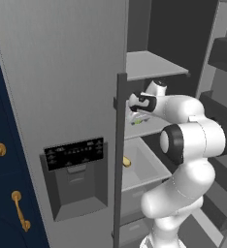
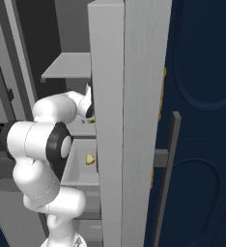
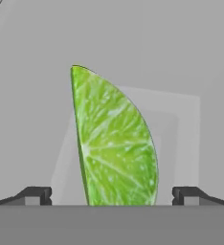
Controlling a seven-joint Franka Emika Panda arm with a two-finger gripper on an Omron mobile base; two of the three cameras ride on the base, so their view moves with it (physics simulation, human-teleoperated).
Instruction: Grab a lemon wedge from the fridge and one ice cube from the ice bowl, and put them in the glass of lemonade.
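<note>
The lemon wedge (image 3: 116, 143) is yellow-green and stands upright on a grey fridge shelf, close in front of the hand camera. My gripper (image 3: 111, 195) is open, and its two dark fingertips (image 3: 35, 195) stand wide on either side of the wedge without touching it. In the left base view the arm reaches into the open grey fridge (image 1: 62, 72), where the gripper (image 1: 135, 116) points down at the middle shelf and a speck of the wedge (image 1: 138, 121) shows under it. From the right base view the wedge (image 2: 91, 121) peeks out beside the fridge door (image 2: 120, 120).
A deeper-yellow lump (image 1: 127, 162) lies in the drawer (image 1: 149, 167) below the shelf. An upper shelf (image 1: 152, 65) hangs just over the hand. The dispenser recess (image 1: 76, 177) sits in the shut door. Navy cabinets (image 2: 202, 120) flank the fridge.
</note>
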